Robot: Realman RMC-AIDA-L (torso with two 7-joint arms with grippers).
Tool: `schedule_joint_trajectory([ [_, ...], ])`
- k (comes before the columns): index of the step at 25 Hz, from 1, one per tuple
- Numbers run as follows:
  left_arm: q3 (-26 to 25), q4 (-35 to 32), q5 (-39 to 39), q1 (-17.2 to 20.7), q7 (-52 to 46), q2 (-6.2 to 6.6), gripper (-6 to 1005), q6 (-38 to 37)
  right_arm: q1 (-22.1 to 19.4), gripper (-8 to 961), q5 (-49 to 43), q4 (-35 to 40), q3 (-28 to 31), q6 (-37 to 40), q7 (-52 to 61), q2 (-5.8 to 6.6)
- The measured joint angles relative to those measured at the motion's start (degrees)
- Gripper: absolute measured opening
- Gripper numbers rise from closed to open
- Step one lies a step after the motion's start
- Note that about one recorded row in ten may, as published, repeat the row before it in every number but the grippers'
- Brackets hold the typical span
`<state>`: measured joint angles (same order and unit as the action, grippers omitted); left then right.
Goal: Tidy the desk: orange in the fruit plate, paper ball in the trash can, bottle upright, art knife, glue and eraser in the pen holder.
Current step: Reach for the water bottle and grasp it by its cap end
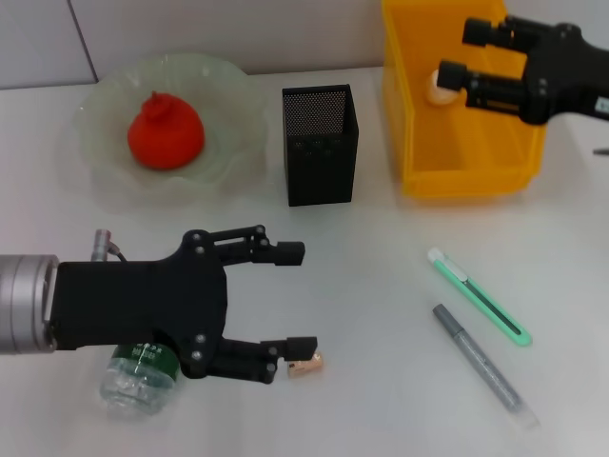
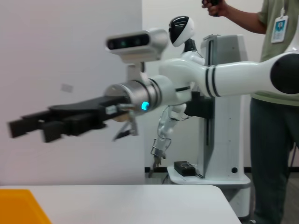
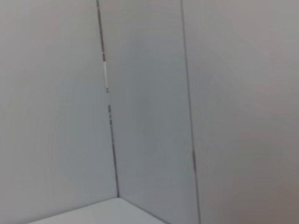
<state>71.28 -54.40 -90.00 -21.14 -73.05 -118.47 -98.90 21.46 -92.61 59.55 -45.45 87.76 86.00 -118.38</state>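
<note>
The bottle (image 1: pixel 140 378) lies beneath my wide-spread left pincer (image 1: pixel 296 300); my right pincer (image 1: pixel 457 52), parted, hangs over the trash can (image 1: pixel 419 143), dropping paper.

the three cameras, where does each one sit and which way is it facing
Head view: above, looking down at the white table; open left gripper by the tan eraser, open right gripper over the yellow plastic trash can.
Left wrist view: faces across to the right gripper; shares the trash can's corner.
Right wrist view: faces a bare wall corner; no arm shows.
</note>
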Motion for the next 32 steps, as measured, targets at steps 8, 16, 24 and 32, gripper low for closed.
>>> schedule_joint_trajectory([
  [8,-2.72,0.09,-0.35,0.55,-0.41,0.02,846,2.09,-2.13,709,-4.89,0.11,-0.13,6.72,-1.20,0.09],
  [16,-4.24,0.00,-0.50,1.31,-0.92,0.14,846,6.22,-1.84,709,-14.64,0.40,-0.82,11.04,-1.22,-0.51],
  [24,-8.12,0.08,-0.59,2.50,-4.36,0.25,846,12.52,-1.35,709,-15.66,-0.22,-0.89,10.38,-1.22,-0.61],
  [32,-8.34,-2.73,-5.89,4.24,-14.31,0.18,846,25.56,-0.79,709,-15.93,-0.54,-0.74,9.89,-1.21,-0.62],
])
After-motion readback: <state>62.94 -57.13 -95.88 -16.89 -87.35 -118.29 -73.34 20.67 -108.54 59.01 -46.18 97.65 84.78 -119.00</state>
